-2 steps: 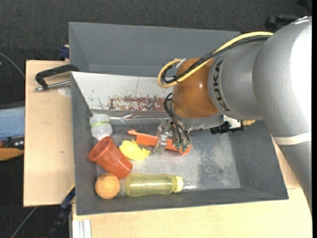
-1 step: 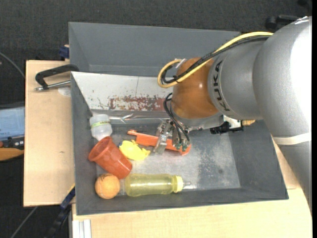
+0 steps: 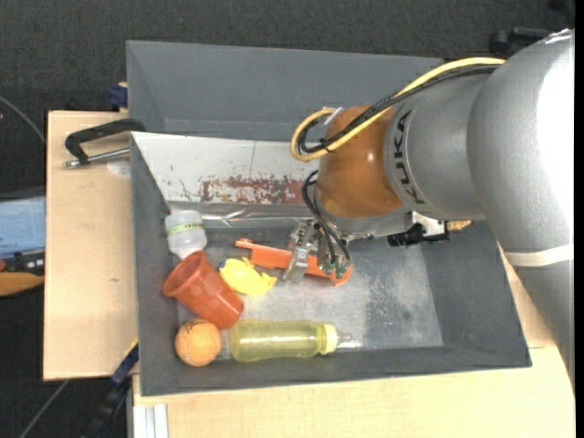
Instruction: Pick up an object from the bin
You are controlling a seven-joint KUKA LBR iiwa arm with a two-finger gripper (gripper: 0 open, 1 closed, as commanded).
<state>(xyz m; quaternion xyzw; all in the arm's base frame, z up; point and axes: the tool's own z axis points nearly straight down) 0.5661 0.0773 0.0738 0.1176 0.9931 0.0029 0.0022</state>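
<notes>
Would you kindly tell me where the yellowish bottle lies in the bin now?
In the camera view, the yellowish bottle lies on its side along the bin's lower wall, left of centre, beside the orange ball and below the red cup.

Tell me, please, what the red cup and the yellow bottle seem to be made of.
Red cup: probably plastic, smooth and matte, evenly coloured with a thin rim. Yellow bottle: probably translucent plastic, glossy, with light passing through its body; glass cannot be ruled out.
</notes>
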